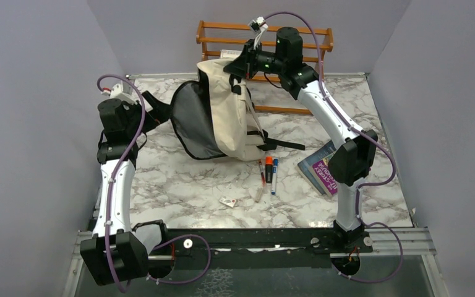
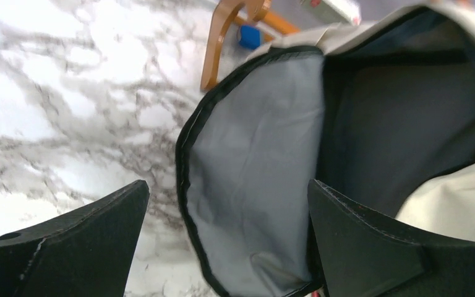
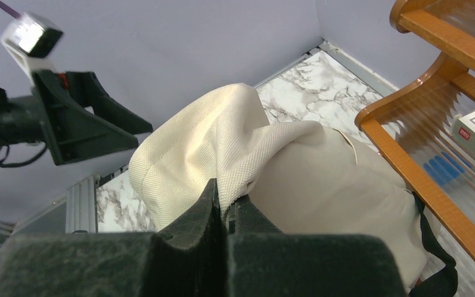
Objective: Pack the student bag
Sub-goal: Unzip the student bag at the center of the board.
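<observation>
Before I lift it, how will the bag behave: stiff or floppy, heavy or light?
Likely floppy: the bag sags and creases below the fold that the right gripper pinches in its jaws. Probably light: the lining in view looks bare. It may slump if released.

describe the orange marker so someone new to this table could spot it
Start at the cream student bag at the back of the marble table, then look just in front of it, left of the purple book. Of the pens lying side by side there, the orange marker is the middle one, fatter than the thin red pen and blue-capped pen flanking it.
</observation>
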Controlling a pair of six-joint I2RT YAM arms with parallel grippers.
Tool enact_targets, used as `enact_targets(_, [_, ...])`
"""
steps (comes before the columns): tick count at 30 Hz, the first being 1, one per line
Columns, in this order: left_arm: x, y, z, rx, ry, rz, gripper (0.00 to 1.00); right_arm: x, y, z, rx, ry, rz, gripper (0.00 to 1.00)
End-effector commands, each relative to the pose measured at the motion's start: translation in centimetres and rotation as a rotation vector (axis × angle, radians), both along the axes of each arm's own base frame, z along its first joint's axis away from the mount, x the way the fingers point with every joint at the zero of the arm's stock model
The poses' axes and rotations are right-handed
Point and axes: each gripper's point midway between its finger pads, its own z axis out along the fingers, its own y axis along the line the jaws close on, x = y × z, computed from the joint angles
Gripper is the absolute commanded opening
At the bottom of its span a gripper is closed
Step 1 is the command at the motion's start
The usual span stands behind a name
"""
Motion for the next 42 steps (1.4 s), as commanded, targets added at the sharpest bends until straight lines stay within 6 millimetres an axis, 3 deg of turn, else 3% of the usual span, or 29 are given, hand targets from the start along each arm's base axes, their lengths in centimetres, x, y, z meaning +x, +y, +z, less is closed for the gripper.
enact_targets(1, [-0.4, -1.0, -3.0, -0.039, 0.004, -0.056, 0.99, -1.7, -1.7, 6.1, 0.096, -0.12, 0.025, 0.0])
enact_targets(3, [-0.5, -2.1, -3.0, -0.076, -0.023, -0.11, 0.99, -1.9, -2.0, 6.4, 0.109, -0.114, 0.04, 0.0])
enact_targets(6, [-0.5, -3.7, -0.7, -0.113, -0.107, -0.205, 0.99, -2.0, -2.2, 6.3, 0.112, -0.105, 0.051, 0.0])
enact_targets(11, [-0.1, -4.0, 3.0, -0.06, -0.178, -0.229, 0.99, -1.9, -2.0, 5.6, 0.114, -0.081, 0.062, 0.0])
enact_targets(13, [0.1, -4.5, 3.4, -0.064, -0.181, -0.235, 0.99, -2.0, -1.9, 5.6, 0.119, -0.076, 0.069, 0.0])
enact_targets(22, [2.1, -10.6, 0.0, -0.047, -0.103, -0.257, 0.96, -2.0, -1.7, 5.7, 0.123, -0.063, 0.083, 0.0])
enact_targets(32, [4.8, -11.7, -4.3, -0.014, 0.01, -0.218, 0.87, -2.2, -1.7, 5.5, 0.124, -0.051, 0.097, 0.0])
enact_targets(42, [5.5, -13.5, -8.0, -0.01, 0.081, -0.245, 0.94, -2.6, -1.4, 5.2, 0.132, -0.023, 0.126, 0.0])
